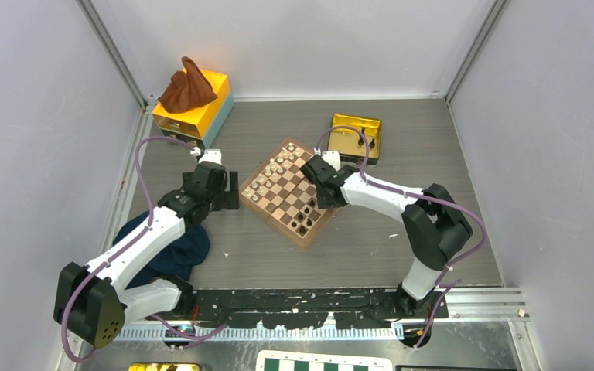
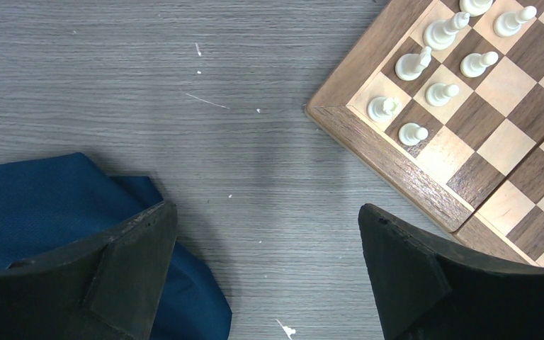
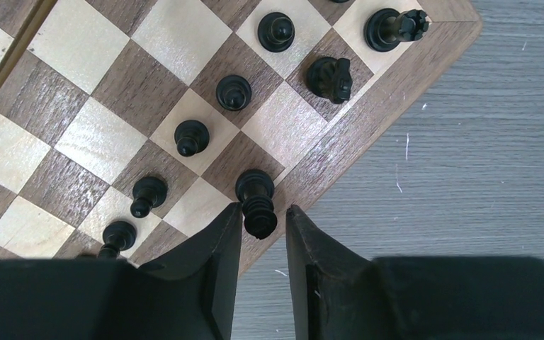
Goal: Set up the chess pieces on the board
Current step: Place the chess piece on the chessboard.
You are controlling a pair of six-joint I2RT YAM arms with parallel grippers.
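Note:
The wooden board (image 1: 303,238) lies at the table's middle, turned cornerwise. Several black chess pieces (image 3: 234,92) stand along its near right edge. My right gripper (image 3: 263,210) hangs over that edge, open a little. A tall black piece (image 3: 256,202) stands upright on an edge square between its fingertips, with a thin gap on the right side. Cream pieces (image 2: 425,64) fill the board's far left rows. My left gripper (image 2: 268,209) is wide open and empty above bare table, just off the board's left corner (image 2: 326,113).
A blue cloth (image 2: 57,205) lies under the left arm. A gold tin (image 1: 356,135) holding a few dark pieces sits behind the board. A yellow box with a brown cloth (image 1: 193,100) stands at the back left. A green-and-white board (image 1: 325,363) shows at the bottom edge.

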